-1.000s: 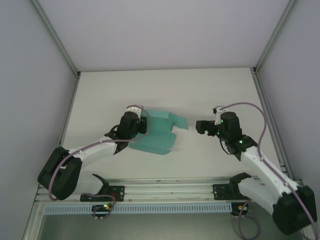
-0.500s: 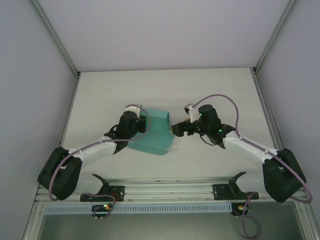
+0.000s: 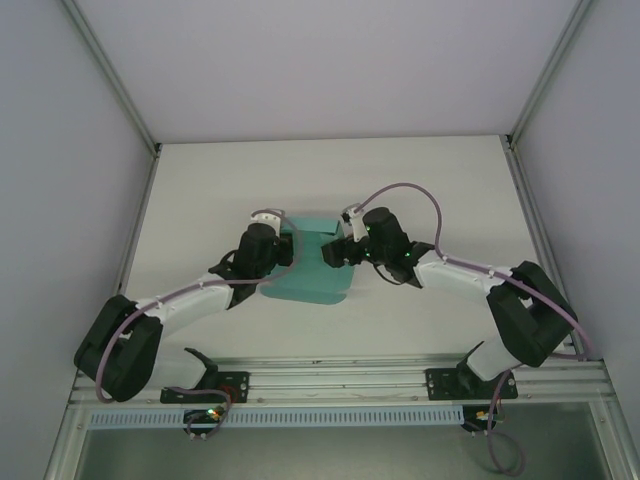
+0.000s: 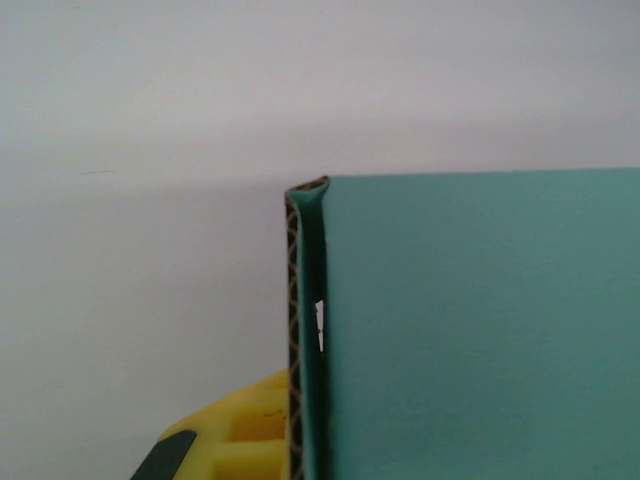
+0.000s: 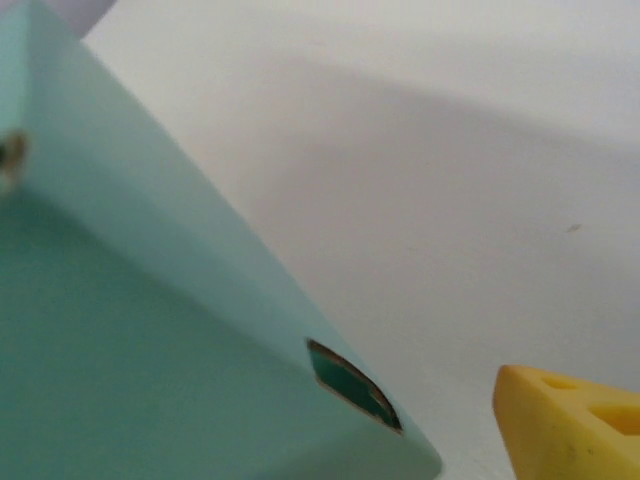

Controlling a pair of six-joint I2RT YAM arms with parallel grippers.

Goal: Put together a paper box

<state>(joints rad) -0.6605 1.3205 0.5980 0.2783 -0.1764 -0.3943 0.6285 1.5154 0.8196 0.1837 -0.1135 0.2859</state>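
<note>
Top view, box: the paper box (image 3: 312, 280) is held up above the worktop (image 3: 430, 180) midway between my two arms. It is partly folded, with a flat panel spread toward the arm bases.
Top view, left claw: the left claw (image 3: 283, 247) is clamped on the box's left edge. I judge it serves as an anchor, so the card cannot slide while the other side is worked.
Top view, right claw: the right claw (image 3: 333, 253) sits at the box's right side, its arm stretched in toward the centre. I read this as lining up to push or fold that side.
Left wrist, grip: a doubled fold (image 4: 303, 330) of the card stands upright just beside my yellow finger (image 4: 235, 445), and the teal panel runs off to the right.
Left wrist, gain: this view shows the brown raw edge and how tightly the fold is pinched, which the top view is too far off to give.
Right wrist, claw: one yellow fingertip (image 5: 570, 425) sits out at the side, with bare worktop between it and the card. I take the jaws to be apart and holding nothing.
Right wrist, gain: a box corner with a small slot (image 5: 350, 385) near its edge. It is probably where a tab goes, and the top view does not resolve it.
Top view, gain: it alone gives me both arms against the whole box.
</note>
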